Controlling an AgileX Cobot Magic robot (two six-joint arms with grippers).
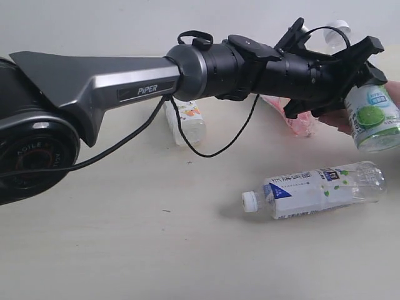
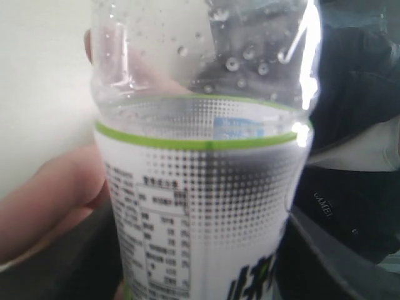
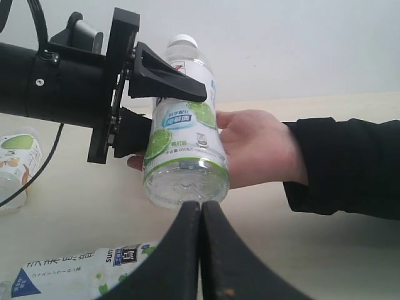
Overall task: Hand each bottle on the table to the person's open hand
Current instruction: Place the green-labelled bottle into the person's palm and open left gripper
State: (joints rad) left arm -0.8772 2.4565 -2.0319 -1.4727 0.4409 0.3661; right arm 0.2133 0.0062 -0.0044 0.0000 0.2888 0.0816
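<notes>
Clamping one lime-labelled bottle [image 3: 184, 147], the left gripper [image 3: 177, 115] is holding it against the person's open hand [image 3: 256, 147], fingers uncurled.
Four bottles are showing: that one, a blue-white bottle [image 1: 312, 190] lying on the table [image 1: 125, 250], a pink bottle [image 1: 300, 124] and a fourth bottle [image 1: 185, 122] half hidden behind the arm [image 1: 125, 81]; the right gripper [image 3: 200, 215] is sitting closed.

Exterior view looks down over the tabletop [image 1: 125, 250]. All three views share the lime-labelled bottle [image 1: 373, 119], left wrist closest.
</notes>
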